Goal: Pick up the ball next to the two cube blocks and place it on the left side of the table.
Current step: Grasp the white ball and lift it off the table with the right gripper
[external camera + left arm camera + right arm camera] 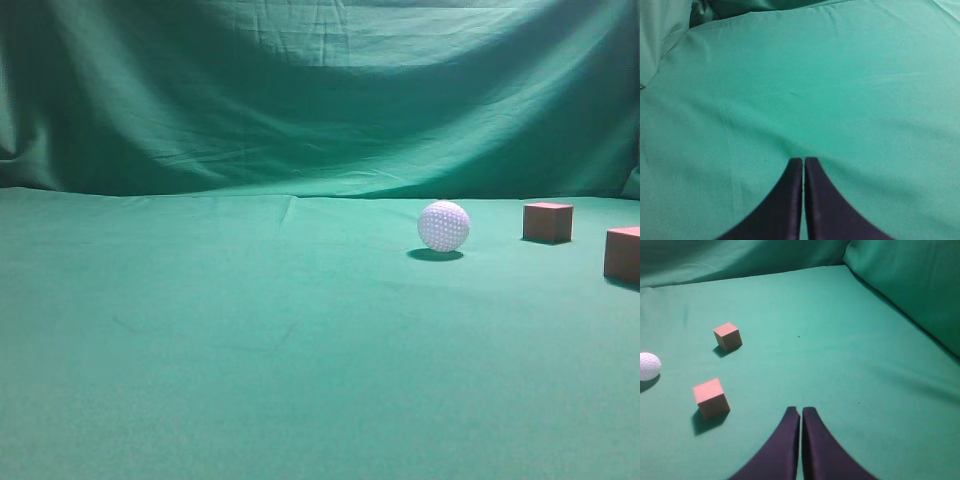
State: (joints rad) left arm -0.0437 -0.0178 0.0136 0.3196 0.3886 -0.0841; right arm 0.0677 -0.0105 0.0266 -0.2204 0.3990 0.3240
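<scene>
The white dimpled ball [443, 226] rests on the green table [250, 340], right of centre. The two reddish-brown cube blocks stand to its right: one [548, 221] farther back, one [622, 254] at the right edge. The right wrist view shows the ball [648, 365] at its left edge and both cubes [728, 336] [711, 397]. My right gripper [801, 410] is shut and empty, above the cloth, to the right of the nearer cube. My left gripper [803, 160] is shut and empty over bare cloth. Neither gripper shows in the exterior view.
A draped green backdrop [320, 90] rises behind the table. In the right wrist view the cloth folds upward at the right [910, 295]. Bare green cloth stretches left of the ball [150, 300].
</scene>
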